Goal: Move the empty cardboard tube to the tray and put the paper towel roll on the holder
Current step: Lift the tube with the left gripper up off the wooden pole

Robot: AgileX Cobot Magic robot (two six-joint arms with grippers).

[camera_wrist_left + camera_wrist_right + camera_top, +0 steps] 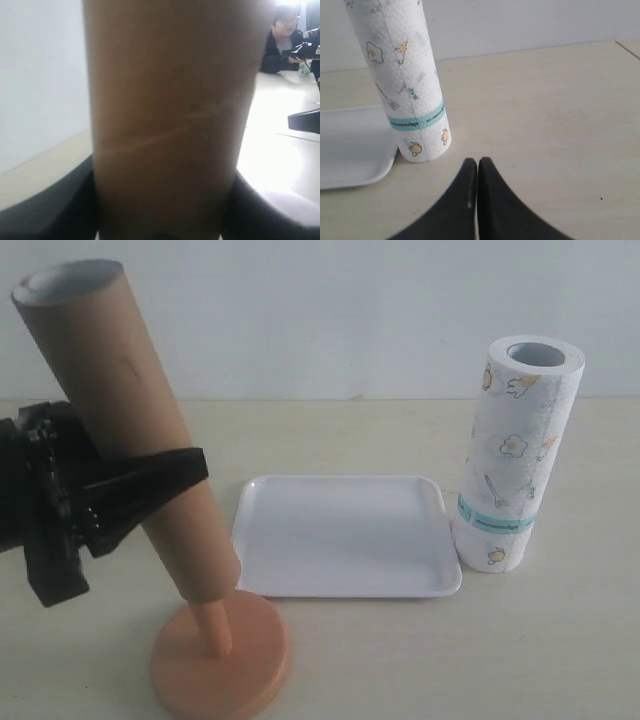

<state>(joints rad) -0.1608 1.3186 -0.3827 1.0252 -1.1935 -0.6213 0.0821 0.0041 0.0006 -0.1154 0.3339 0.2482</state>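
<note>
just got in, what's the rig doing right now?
The left gripper is clamped on the tube, which tilts with its lower end around the dowel of the holder. The tray holds nothing. The roll stands upright by the tray's right edge, untouched. The right gripper is shut, empty, near the roll.

Most of holder post [214, 626] — inside tube [118, 415]

A: About the left hand [150, 468]?
B: Matte black, blocky at the back, with long tapering fingers [180, 476].
A: And the right hand [477, 162]?
B: Black too, smooth and curved, narrowing to rounded tips; tiny pale speck on one.
</note>
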